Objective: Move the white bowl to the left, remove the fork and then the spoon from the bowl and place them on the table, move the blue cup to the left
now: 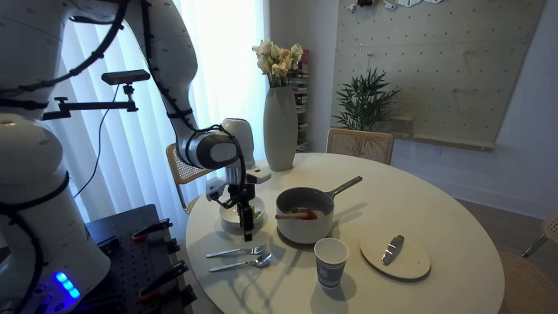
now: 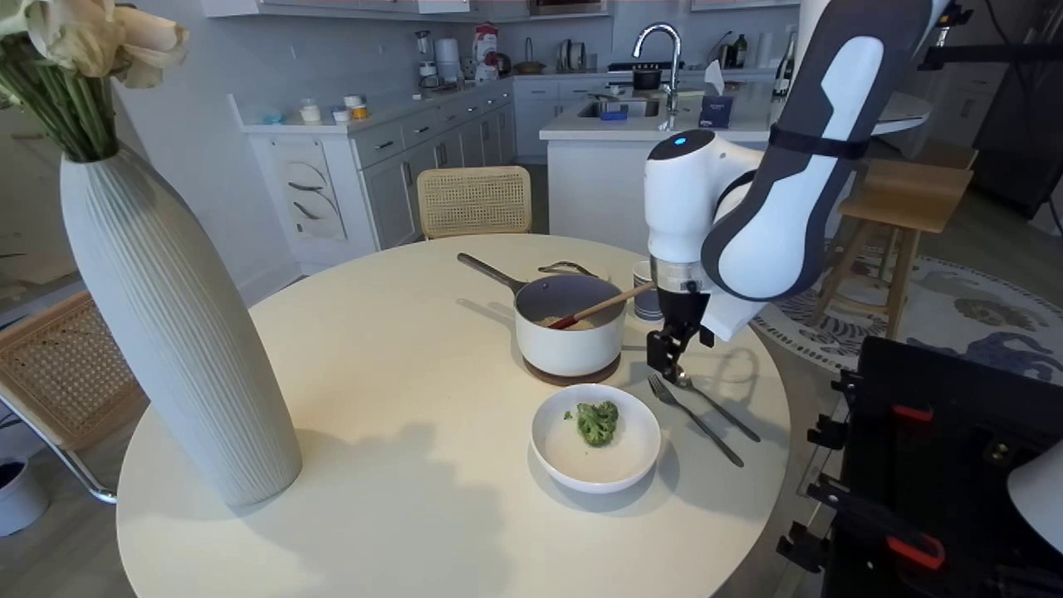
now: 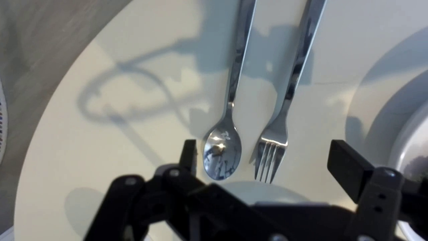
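Plainly, we had the gripper (image 3: 262, 152), jaws spread, above the spoon (image 3: 234, 83) and fork (image 3: 295, 76) lying side by side on the table (image 2: 365, 357) near the white bowl (image 2: 560, 448).

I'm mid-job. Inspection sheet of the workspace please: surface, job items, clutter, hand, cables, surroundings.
Surface: round white table, shadowed in places
Job's things: white bowl holds broccoli; fork and spoon lie beside it; blue cup stands upright
Clutter: saucepan with utensil inside; flat pale disc bearing a metal strip; flower vase
Hand: open, holding nothing, near the spoon and fork
Cables: black cable strapped along the arm
Surroundings: cane chairs by the table
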### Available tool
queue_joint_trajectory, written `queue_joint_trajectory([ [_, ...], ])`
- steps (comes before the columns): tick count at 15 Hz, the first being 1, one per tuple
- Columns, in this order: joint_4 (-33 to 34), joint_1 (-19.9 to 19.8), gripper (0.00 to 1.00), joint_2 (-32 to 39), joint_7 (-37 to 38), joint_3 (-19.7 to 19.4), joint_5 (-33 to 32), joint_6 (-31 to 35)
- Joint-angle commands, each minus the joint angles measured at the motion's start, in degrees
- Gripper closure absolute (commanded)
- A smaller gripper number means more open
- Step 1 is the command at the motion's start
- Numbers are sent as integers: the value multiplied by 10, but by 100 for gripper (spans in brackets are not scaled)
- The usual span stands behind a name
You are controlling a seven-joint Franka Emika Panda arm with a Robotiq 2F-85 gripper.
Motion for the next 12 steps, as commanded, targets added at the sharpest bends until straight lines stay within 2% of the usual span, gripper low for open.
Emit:
queue_joint_trajectory([
  [1, -13, -14, 0, -77, 19, 20, -17, -55],
  [4, -16, -28, 0, -126, 46, 40, -42, -90],
  [7, -13, -64, 0, -167, 86, 68, -79, -98],
  [12, 7, -157, 0, -213, 120, 123, -78, -100],
])
